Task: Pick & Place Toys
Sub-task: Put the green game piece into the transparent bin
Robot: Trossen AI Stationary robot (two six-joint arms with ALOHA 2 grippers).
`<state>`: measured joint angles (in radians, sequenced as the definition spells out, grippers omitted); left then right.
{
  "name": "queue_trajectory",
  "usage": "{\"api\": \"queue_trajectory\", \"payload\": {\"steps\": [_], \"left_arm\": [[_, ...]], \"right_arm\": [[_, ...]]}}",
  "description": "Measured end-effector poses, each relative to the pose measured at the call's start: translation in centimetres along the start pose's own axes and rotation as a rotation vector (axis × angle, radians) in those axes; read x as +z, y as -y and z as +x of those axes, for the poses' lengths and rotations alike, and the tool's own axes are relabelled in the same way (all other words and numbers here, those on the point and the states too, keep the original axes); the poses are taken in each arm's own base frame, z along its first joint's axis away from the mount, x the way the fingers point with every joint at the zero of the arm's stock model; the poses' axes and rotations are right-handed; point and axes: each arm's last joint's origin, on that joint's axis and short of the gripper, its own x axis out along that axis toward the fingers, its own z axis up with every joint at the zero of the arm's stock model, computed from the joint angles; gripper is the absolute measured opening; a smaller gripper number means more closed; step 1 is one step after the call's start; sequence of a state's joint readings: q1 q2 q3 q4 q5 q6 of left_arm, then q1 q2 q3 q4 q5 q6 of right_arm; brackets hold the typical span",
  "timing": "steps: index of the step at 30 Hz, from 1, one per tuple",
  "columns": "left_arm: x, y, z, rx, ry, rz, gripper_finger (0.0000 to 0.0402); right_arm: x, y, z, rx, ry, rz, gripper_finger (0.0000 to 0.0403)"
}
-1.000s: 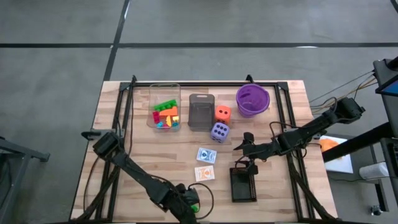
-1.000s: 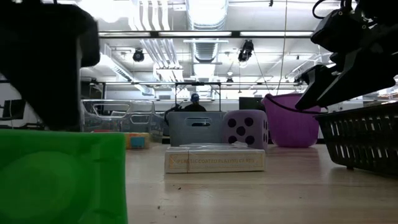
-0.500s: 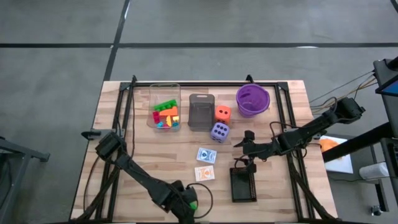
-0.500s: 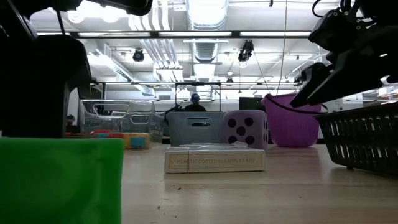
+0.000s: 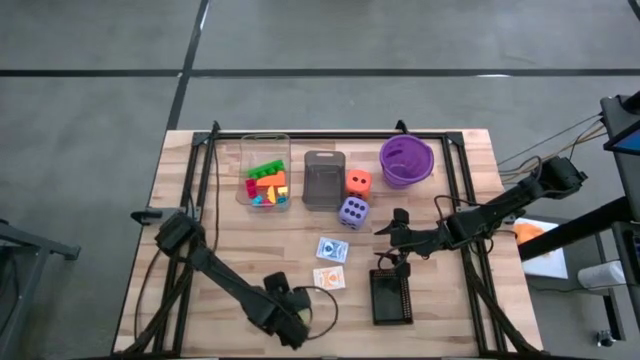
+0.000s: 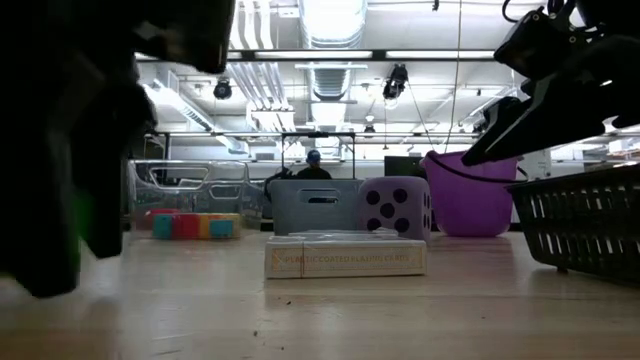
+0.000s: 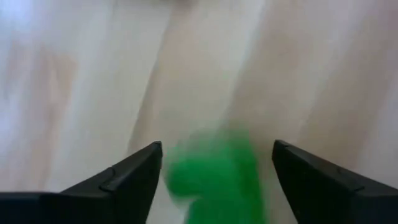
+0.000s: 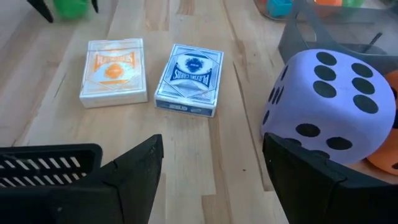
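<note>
My left gripper (image 5: 285,305) is near the table's front edge, closing on a green brick (image 7: 214,177). The brick also shows far off in the right wrist view (image 8: 73,7), and as a green sliver in the low view (image 6: 78,230). My right gripper (image 5: 392,243) is open and empty above the table, by the far end of the black basket (image 5: 391,297). An orange card pack (image 8: 115,71) and a blue card pack (image 8: 189,78) lie flat on the table. The purple die (image 8: 329,106) stands beside the orange die (image 5: 358,182). My left gripper is still open, with the green brick between its two fingers. The fingers point down at the table. The picture is blurred, so I cannot tell whether the brick is clear of the table.
A clear bin (image 5: 265,172) with several coloured bricks, a grey bin (image 5: 322,180) and a purple bowl (image 5: 406,160) stand along the far side. Bare wood lies at the table's left (image 5: 200,200). A person (image 6: 313,165) shows in the room behind.
My left gripper has gone from the near edge toward the far edge and a little left. The green brick has gone with it, out of the low view's foreground.
</note>
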<state>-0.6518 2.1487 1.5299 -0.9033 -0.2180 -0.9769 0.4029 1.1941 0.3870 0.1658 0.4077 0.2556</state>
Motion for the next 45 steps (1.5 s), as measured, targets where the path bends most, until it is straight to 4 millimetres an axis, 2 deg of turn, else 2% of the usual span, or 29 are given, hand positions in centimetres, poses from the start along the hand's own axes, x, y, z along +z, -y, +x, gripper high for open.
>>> {"api": "queue_trajectory", "payload": {"steps": [11,16,20,23,27,31,33,41,45], "left_arm": [[-0.1,-0.6,0.4,0.038,-0.018,-0.004,0.0216],[0.1,-0.8,0.2,0.04,-0.019,0.149,0.0188],[0.4,-1.0,-1.2,0.011,0.004,0.225,0.0185],[0.8,-1.5,-3.2,-0.033,0.038,0.128,0.0184],[1.1,-2.0,-5.5,-0.095,0.069,-0.128,0.0185],[0.3,-1.7,-6.8,-0.156,0.046,-0.313,0.0197],[-0.4,-1.3,-6.8,-0.173,0.018,-0.333,0.0212],[-1.5,-1.2,-5.9,-0.171,-0.052,-0.41,0.031],[-2.1,-1.7,-4.7,-0.13,-0.07,-0.445,0.0351]], "right_arm": [[0.1,0.0,0.0,-0.015,0.012,0.005,0.0275],[0.1,0.0,0.0,-0.016,0.011,0.004,0.0275],[0.1,0.0,0.0,-0.016,0.011,0.003,0.0275],[0.1,0.0,0.0,-0.016,0.01,0.005,0.0275],[0.1,0.0,0.0,-0.016,0.011,0.007,0.0275],[0.1,0.0,0.0,-0.016,0.011,0.01,0.0275],[0.1,0.0,0.0,-0.016,0.01,0.009,0.0275],[0.1,0.0,0.0,-0.016,0.009,-0.007,0.0275],[0.1,0.0,0.0,-0.016,0.009,-0.014,0.0275]]}}
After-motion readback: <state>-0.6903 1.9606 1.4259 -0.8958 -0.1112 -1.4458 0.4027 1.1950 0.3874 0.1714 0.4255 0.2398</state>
